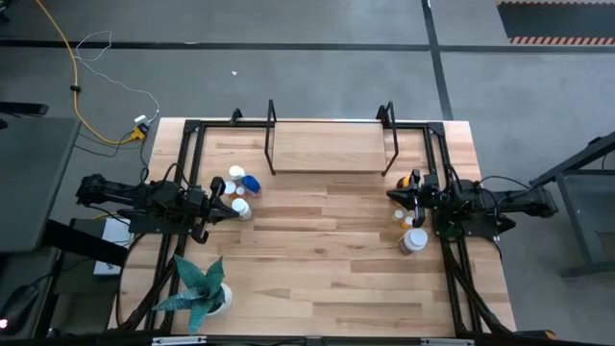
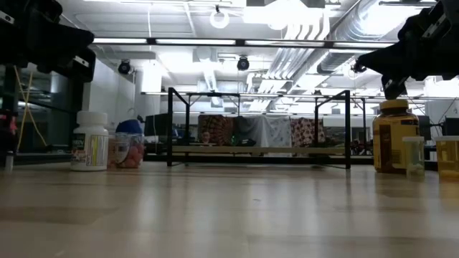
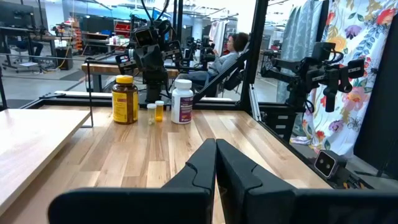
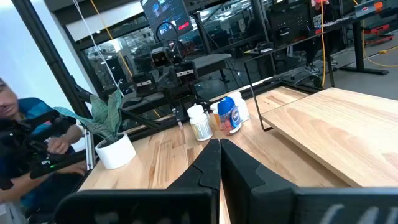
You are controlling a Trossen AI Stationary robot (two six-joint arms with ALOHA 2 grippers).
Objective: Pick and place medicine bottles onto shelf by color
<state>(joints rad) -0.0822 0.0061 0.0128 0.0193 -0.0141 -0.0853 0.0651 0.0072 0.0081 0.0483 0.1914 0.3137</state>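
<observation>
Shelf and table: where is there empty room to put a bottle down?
The shelf top is bare. So is the table middle, between the white and blue bottles on the left and the amber bottle and vials on the right. Those clusters are crowded, and the plant fills the near-left corner.

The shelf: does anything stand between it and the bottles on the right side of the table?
Nothing visible does. The amber bottle and white bottle stand by the right gripper; bare tabletop lies between them and the empty shelf.
</observation>
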